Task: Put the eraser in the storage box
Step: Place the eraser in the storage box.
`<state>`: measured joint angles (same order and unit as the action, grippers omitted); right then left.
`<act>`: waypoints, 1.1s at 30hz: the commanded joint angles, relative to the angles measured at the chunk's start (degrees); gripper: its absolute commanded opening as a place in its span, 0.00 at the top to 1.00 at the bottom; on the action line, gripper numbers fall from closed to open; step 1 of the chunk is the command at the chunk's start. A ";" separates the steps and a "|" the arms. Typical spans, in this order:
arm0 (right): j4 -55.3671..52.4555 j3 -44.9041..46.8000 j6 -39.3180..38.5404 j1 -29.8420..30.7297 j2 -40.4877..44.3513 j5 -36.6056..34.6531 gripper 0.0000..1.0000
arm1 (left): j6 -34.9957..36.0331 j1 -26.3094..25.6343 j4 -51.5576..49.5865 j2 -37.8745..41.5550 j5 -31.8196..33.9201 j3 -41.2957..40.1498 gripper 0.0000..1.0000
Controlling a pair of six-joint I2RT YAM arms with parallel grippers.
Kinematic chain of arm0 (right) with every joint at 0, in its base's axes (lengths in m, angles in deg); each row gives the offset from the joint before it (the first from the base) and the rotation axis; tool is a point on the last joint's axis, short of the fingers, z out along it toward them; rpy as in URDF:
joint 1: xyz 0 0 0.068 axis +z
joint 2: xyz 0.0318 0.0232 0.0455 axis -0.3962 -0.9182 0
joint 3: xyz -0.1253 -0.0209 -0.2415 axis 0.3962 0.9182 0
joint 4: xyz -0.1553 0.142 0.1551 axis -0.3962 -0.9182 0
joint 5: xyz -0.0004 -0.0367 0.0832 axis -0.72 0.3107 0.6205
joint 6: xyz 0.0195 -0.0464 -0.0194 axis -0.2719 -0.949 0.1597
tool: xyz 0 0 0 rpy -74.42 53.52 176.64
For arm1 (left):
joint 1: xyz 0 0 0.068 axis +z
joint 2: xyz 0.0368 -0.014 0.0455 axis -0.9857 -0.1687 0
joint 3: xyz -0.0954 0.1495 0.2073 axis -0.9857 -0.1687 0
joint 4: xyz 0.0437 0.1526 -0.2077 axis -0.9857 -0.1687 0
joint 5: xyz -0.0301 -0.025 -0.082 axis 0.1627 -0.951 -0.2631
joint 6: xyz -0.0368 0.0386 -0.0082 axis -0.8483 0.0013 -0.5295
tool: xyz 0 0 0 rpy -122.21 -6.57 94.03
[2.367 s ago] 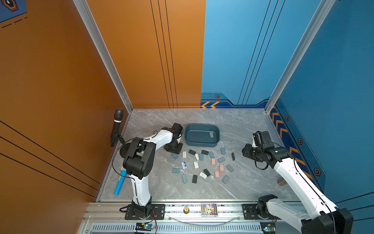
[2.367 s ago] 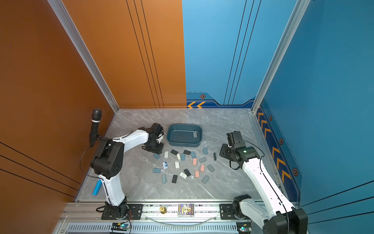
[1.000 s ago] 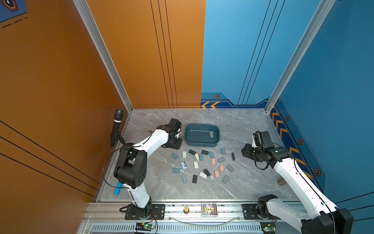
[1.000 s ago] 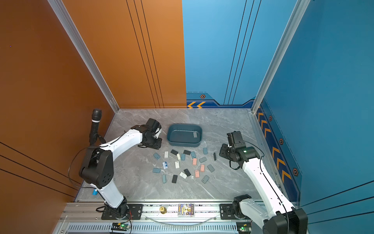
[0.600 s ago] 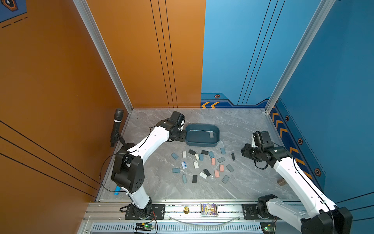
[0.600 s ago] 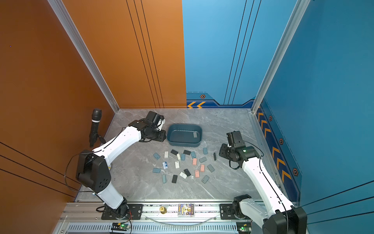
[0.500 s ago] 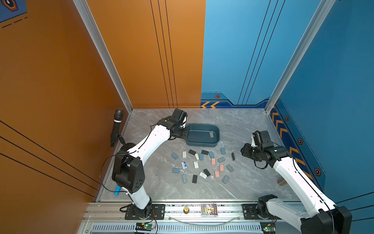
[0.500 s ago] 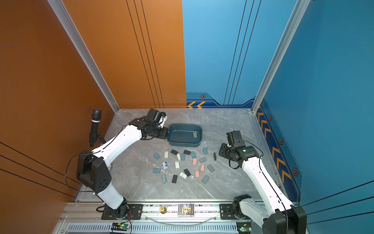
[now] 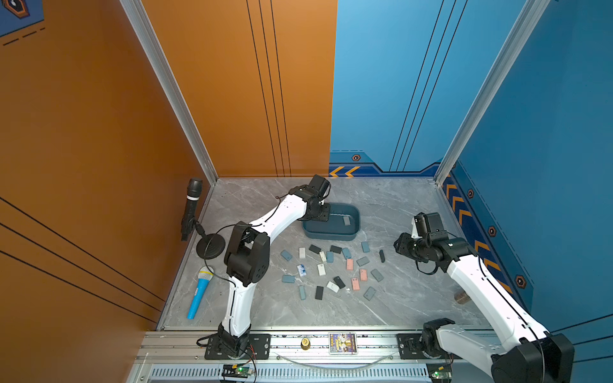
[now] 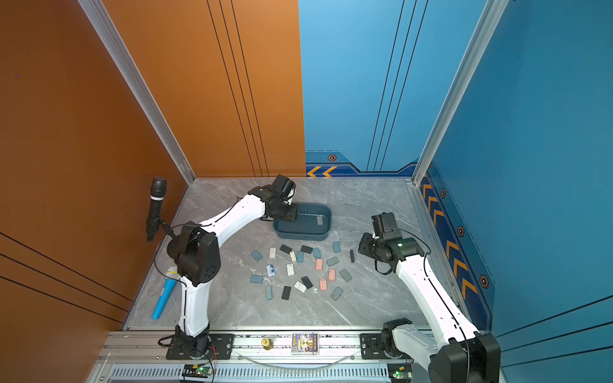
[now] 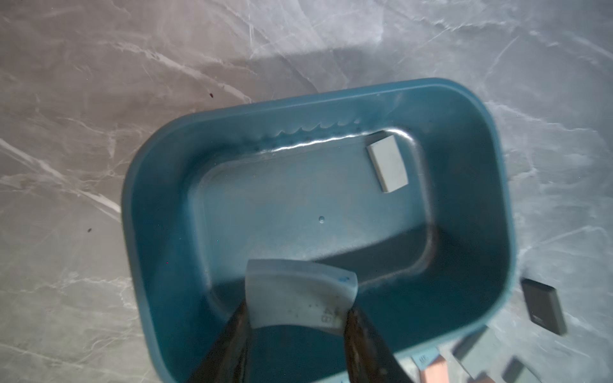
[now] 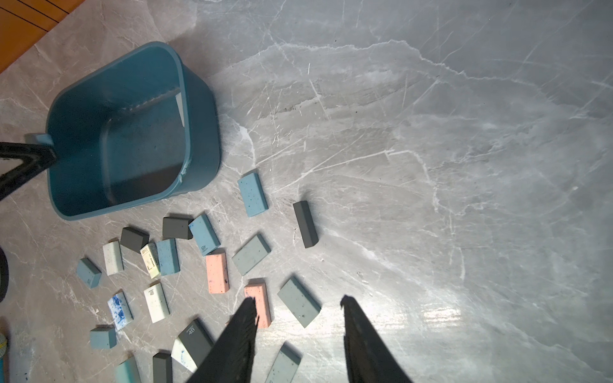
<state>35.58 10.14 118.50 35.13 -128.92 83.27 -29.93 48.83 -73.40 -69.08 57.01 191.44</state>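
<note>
The eraser [image 11: 298,288], a pale scuffed block, hangs pinched near one edge in the left end effector [image 11: 298,308]. It is held above the inside of the storage box [image 11: 464,172], at the end facing the left edge of the tabletop [image 9: 398,205]. The box stands near the middle of the far edge, a grey eraser [image 11: 388,164] lying in its opposite end. Loose erasers [image 9: 349,264] litter the tabletop's centre. Toward the right edge, the right end effector [image 12: 298,300] hovers with jaws apart, empty. The likely risk is that a release this close to the wall bounces the rubbery block off the rim onto the tabletop, or leaves it clinging to a pad.
</note>
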 commanded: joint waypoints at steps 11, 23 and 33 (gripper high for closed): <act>0.26 -0.48 -1.13 -1.93 -2.40 2.59 0.56 | -6.63 -0.86 -4.65 -10.09 10.87 12.42 0.56; 1.24 -0.31 -1.27 -2.68 -3.95 3.61 0.56 | -8.06 -1.38 -5.63 -10.94 13.45 11.78 0.56; 1.39 -0.36 -1.29 -2.83 -4.25 3.88 0.56 | -9.36 -1.13 -6.59 -12.84 13.40 13.27 0.56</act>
<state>36.04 10.14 118.02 32.71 -133.18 86.59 -38.26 47.97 -77.91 -80.59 69.14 203.51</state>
